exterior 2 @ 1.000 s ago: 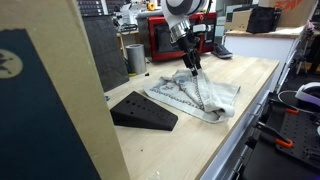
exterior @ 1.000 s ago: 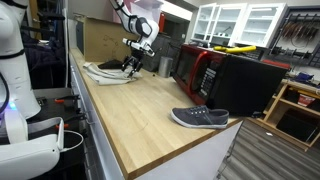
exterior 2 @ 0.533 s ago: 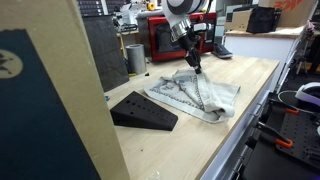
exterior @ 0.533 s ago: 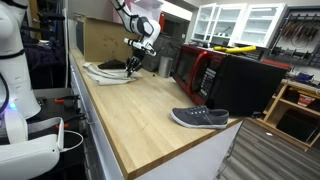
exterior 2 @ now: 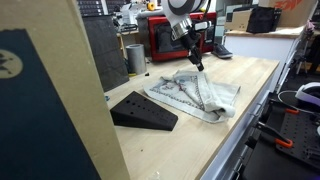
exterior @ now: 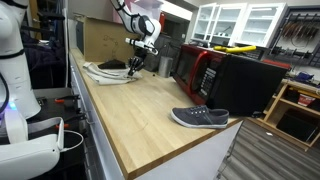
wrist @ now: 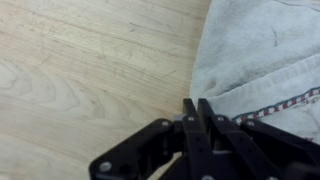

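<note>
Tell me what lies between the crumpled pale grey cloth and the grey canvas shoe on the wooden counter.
Nothing: in an exterior view, only bare light wooden counter separates the cloth from the shoe.

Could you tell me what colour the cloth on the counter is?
The cloth is pale grey; the wrist view shows it best.

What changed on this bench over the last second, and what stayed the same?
The gripper drifted slightly rightward in an exterior view and closed its jaws. In the wrist view they now meet at the edge of the cloth but just above it, holding nothing. The cloth still lies spread on the wooden table. The black wedge and the shoe stayed put.
</note>
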Available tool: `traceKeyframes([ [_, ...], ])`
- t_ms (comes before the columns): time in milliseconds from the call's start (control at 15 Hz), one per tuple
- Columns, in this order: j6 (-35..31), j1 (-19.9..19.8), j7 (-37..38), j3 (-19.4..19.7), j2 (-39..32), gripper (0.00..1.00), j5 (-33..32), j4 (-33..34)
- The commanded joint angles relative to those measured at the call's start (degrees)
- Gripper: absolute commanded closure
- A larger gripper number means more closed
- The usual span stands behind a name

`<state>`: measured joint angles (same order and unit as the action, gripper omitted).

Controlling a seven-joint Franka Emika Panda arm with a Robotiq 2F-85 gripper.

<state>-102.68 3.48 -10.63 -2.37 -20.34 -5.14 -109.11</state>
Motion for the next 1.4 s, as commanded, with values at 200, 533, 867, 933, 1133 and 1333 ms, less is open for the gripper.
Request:
traceKeyframes([
  [200,2.1,0.5,1.4,-0.7,0.2,0.72,-1.6,0.4],
  [533,2.1,0.2,1.0,-0.8,0.4,0.38,-0.8,0.7],
  [867,2.7,-0.3,0.4,-0.7,0.8,0.00,-0.4,0.9],
  [933,2.8,-0.4,0.2,-0.7,1.0,0.00,-0.3,0.9],
  [1133,2.8,-0.5,0.1,-0.8,1.4,0.00,-0.4,0.7],
  [1333,2.6,-0.4,-0.2,-1.0,2.1,0.00,-0.4,0.0],
])
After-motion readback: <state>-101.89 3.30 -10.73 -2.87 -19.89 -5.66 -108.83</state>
